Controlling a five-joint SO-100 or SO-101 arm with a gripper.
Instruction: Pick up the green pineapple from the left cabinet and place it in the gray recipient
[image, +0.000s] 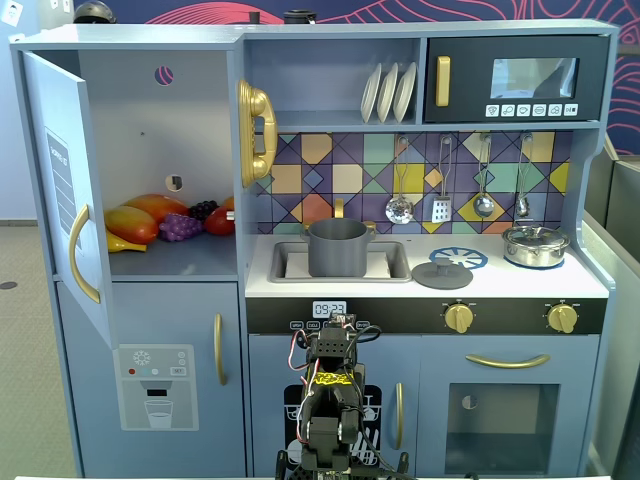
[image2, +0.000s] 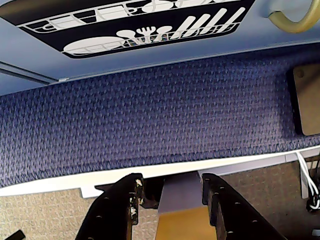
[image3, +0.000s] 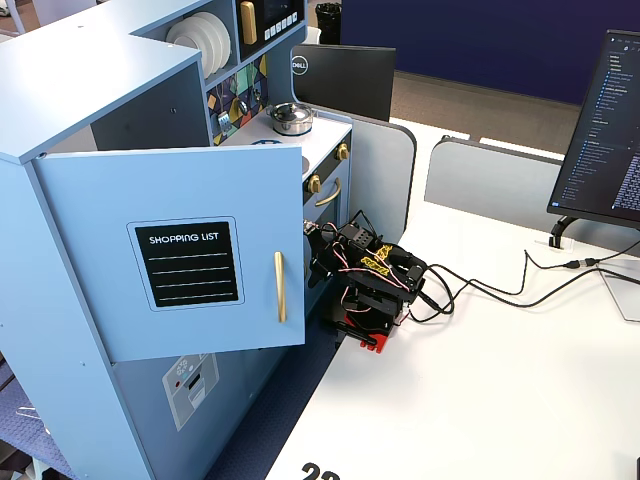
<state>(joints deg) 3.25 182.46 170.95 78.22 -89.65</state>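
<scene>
**Gripper parted & empty, folded low by the kitchen base**

My gripper (image2: 170, 200) has its two dark fingers (image2: 117, 207) spread apart w/ nothing between them; wrist view looks past them at blue patterned carpet (image2: 150, 115) and the bottom of the dishwasher door decal (image2: 145, 22). In a fixed view my arm (image: 330, 400) sits curled up in front of the lower doors, well below the counter; in the other fixed view it's a black bundle w/ wires at the table (image3: 480, 380) edge, just beside the kitchen.

The left cabinet (image: 150, 130) stands w/ its door (image: 65, 190) swung wide. On its shelf: orange-yellow mango (image: 132, 222), purple grapes (image: 180, 227), dark berries and a red fruit further right. Can't make out the green pineapple among them in any view – hidden or too small to tell.

The gray recipient (image: 337, 248) stands upright in the sink (image: 395, 262), gray lid (image: 441, 273) flat on the counter just right of it, silver lidded pot (image: 535, 245) further right.
</scene>
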